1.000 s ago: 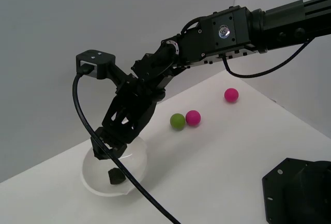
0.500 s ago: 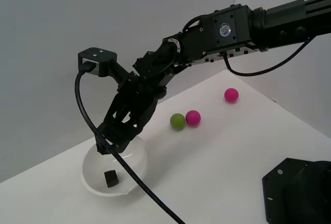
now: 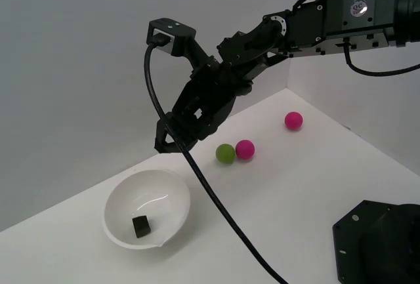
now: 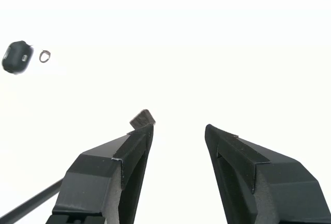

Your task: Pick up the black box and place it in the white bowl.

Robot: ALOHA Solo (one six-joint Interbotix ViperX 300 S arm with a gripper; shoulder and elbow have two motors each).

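The black box [image 3: 140, 225] was seen lying inside the white bowl [image 3: 125, 195] on the tabletop [image 3: 295, 192], so the placing was judged done, while the gripper [image 3: 172, 141], fingers [image 4: 135, 151] spread wide and empty, was held above the bowl.

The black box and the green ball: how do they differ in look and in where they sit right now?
The black box is a matte, flat-faced cube; the green ball is round and bright. The box lies inside the white bowl, while the ball rests on the bare table, touching or nearly touching a pink ball. The box looks slightly smaller than the ball. Both are small and free of the open gripper.
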